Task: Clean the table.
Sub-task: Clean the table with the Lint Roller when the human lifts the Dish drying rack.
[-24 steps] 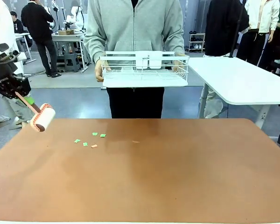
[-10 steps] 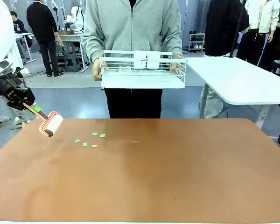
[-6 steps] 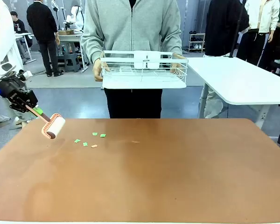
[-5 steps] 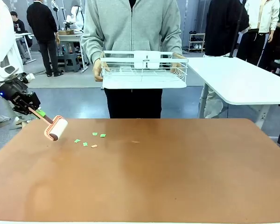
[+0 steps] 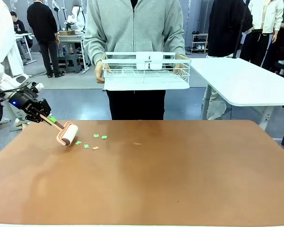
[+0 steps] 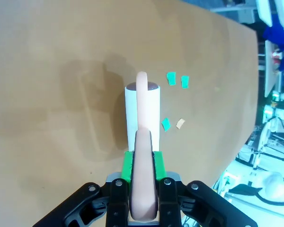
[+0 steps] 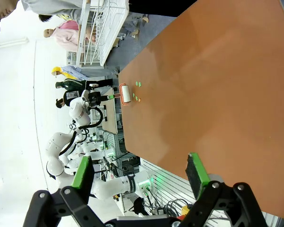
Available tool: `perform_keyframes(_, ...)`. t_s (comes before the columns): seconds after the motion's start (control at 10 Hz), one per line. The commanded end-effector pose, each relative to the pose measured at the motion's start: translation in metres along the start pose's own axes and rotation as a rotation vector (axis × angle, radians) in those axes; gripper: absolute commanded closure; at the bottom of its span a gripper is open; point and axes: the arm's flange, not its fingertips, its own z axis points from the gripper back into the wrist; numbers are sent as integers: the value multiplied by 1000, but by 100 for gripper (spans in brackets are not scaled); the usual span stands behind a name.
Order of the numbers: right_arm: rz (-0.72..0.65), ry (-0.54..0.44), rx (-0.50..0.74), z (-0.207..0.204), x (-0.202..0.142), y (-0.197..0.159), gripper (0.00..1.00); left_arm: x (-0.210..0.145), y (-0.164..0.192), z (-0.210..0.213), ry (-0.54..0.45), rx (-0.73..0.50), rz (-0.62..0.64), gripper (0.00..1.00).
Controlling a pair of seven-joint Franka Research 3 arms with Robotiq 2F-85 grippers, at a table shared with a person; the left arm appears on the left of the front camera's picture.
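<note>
the pink-handled white lint roller is clamped in the left end effector, just beside the green paper scraps on the reddish-brown tabletop. no scrap seems collected yet. the right end effector is seen wide, empty.

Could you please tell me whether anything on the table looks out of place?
Small green and orange scraps lie scattered on the table, far left, beside the roller the left gripper holds. Nothing else stands out.

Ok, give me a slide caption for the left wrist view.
Left hand holds a lint roller next to small green scraps on the reddish-brown table.
</note>
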Motion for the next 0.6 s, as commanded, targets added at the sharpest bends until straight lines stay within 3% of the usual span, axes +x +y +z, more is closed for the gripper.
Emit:
perform_keyframes(0.0,12,-2,11,0,-2,2,0,4,4,4,-18,-47,25,79)
perform_keyframes(0.5,12,-2,11,0,-2,2,0,13,17,-11,34,-59,62,79)
